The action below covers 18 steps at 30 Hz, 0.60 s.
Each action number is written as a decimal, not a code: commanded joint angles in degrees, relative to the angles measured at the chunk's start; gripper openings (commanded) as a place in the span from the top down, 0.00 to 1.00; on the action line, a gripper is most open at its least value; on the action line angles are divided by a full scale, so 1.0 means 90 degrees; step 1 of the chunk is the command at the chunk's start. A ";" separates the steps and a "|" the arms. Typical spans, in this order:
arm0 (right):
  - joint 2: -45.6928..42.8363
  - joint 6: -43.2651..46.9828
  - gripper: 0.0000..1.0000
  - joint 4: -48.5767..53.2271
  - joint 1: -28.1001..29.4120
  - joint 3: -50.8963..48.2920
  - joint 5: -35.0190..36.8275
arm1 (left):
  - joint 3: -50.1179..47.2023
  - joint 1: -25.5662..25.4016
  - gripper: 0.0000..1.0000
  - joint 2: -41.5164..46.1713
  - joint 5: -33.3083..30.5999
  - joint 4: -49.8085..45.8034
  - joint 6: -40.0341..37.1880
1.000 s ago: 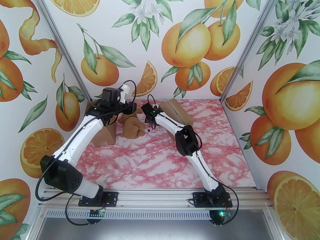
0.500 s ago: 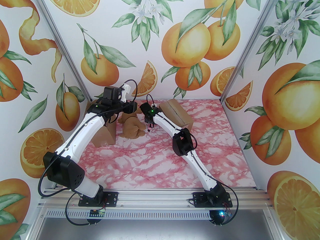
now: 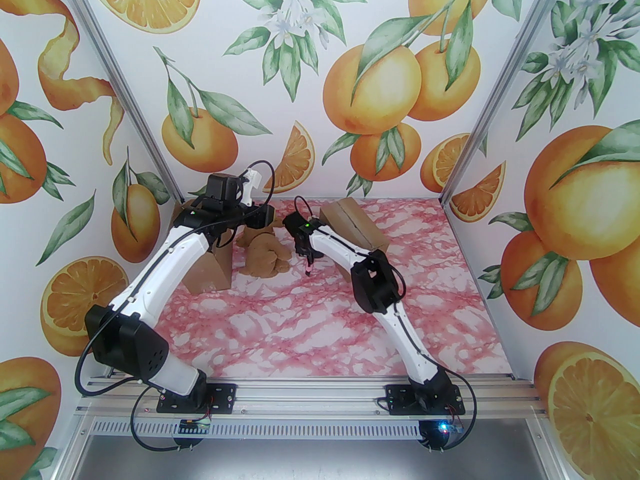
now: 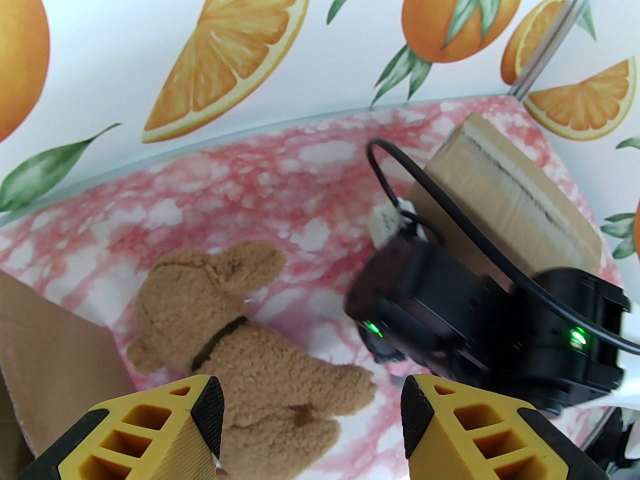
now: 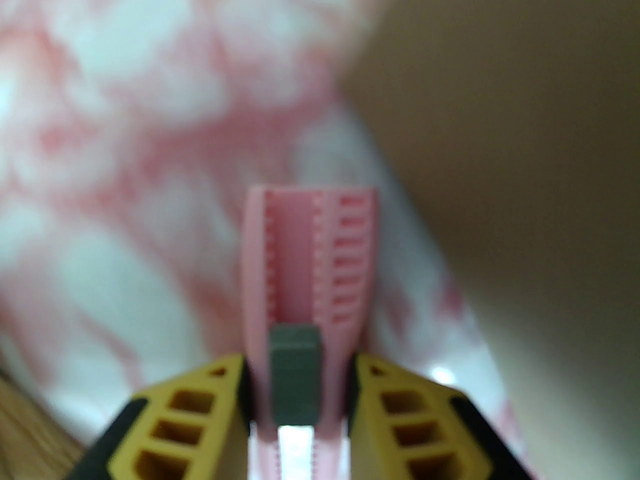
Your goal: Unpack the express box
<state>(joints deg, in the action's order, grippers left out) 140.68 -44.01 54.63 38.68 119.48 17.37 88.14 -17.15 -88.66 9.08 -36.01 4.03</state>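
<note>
Brown cardboard forms the sealed express box (image 3: 357, 222), which lies close to the far edge of the pink marbled surface (image 3: 310, 328), a little right of its middle. Its long axis runs on a slant, from the far edge toward the near right corner, and a taped seam (image 4: 515, 188) follows that same line along its top. The right pincer (image 5: 300, 383) is clenched on a pink utility knife (image 5: 310, 268), whose grey slider (image 5: 295, 373) sits between the yellow fingers. The knife's long axis continues the line of the pincer and points away from the wrist, down at the surface, with the blurred side of the express box just beside it on the right. A tan plush dog (image 4: 250, 348) lies on the surface left of the knife, its head toward the far edge. The left pincer (image 4: 312, 408) hangs above the dog, released, its fingers spread wide and grasping nothing. A second cardboard box (image 3: 205, 275) stands near the far left corner, partly hidden under the left arm, and whether it is opened cannot be told.
</note>
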 commanded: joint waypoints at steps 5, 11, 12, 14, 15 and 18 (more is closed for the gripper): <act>-0.0633 -0.0315 0.58 -0.0310 0.0255 -0.1336 -0.0447 | -0.0315 0.0050 0.37 0.0446 0.0169 0.0112 0.0104; -0.0550 -0.0267 0.46 -0.0356 0.0234 -0.1333 -0.0177 | -0.0350 0.0041 0.37 0.0535 0.0184 0.0086 0.0146; -0.0541 -0.0271 0.46 -0.0362 0.0224 -0.1332 -0.0165 | -0.0358 0.0039 0.37 0.0552 0.0182 0.0085 0.0148; -0.0508 -0.0248 0.47 -0.0399 0.0197 -0.1309 -0.0181 | -0.0378 0.0043 0.37 0.0573 0.0172 0.0076 0.0157; -0.0440 -0.0219 0.49 -0.0372 0.0171 -0.1208 -0.0267 | -0.0403 0.0025 0.37 0.0601 0.0167 0.0085 0.0167; -0.0357 -0.0103 0.57 -0.0389 0.0167 -0.1149 -0.0419 | -0.0462 0.0023 0.37 0.0652 0.0138 0.0095 0.0185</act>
<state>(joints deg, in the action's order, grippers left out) 134.96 -45.69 51.53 40.32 109.27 16.47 84.84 -17.15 -85.21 10.07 -35.81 4.60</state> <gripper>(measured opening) 0.440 0.626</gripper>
